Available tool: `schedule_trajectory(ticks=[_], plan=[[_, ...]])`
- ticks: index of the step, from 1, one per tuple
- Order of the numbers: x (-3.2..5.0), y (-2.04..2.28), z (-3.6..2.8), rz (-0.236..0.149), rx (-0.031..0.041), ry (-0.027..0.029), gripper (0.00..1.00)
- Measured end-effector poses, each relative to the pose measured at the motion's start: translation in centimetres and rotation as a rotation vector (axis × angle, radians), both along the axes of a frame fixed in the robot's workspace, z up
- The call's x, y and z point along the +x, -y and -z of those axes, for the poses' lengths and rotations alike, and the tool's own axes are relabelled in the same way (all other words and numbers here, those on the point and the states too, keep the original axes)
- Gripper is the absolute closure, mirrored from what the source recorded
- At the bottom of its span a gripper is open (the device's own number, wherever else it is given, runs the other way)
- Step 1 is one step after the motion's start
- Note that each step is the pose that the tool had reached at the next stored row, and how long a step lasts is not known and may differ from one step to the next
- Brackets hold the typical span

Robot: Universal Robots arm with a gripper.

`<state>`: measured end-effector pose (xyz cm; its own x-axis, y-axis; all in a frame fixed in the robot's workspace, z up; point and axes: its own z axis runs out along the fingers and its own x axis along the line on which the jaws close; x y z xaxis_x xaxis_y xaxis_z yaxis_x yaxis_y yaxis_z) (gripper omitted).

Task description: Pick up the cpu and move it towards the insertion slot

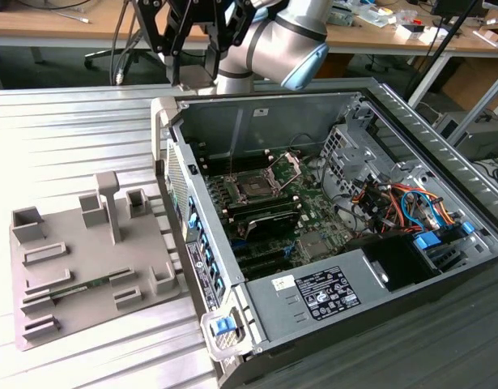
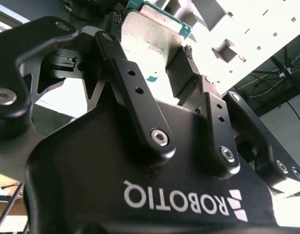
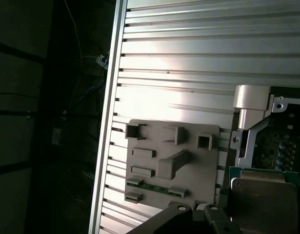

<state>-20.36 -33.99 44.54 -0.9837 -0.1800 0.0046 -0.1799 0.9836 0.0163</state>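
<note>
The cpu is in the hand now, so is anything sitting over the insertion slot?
Nothing visible is. In the exterior view the insertion slot lies bare, its bracket hinged up, the computer case open on top. The hand holds the cpu.

gripper (image 2: 154,46): black fingers (image 2: 181,73) closed on the cpu | cpu (image 2: 150,36): silvery metal top facing the camera, green edge showing along its far side | background: pale perforated surface (image 2: 267,34) behind, cables (image 2: 281,78) off to one side
</note>
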Motion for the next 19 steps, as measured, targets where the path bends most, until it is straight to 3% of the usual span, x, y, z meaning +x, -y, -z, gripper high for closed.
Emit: schedule_trajectory(ticks=[2, 6, 19], plan=[[0.14, -0.20, 0.01, 0.000, -0.0003, 0.0001, 0.45], [0.56, -0.99, 0.03, 0.000, -0.0025, 0.0001, 0.45], [1.41, -2.08, 0.08, 0.000, -0.0059, 0.0001, 0.45]])
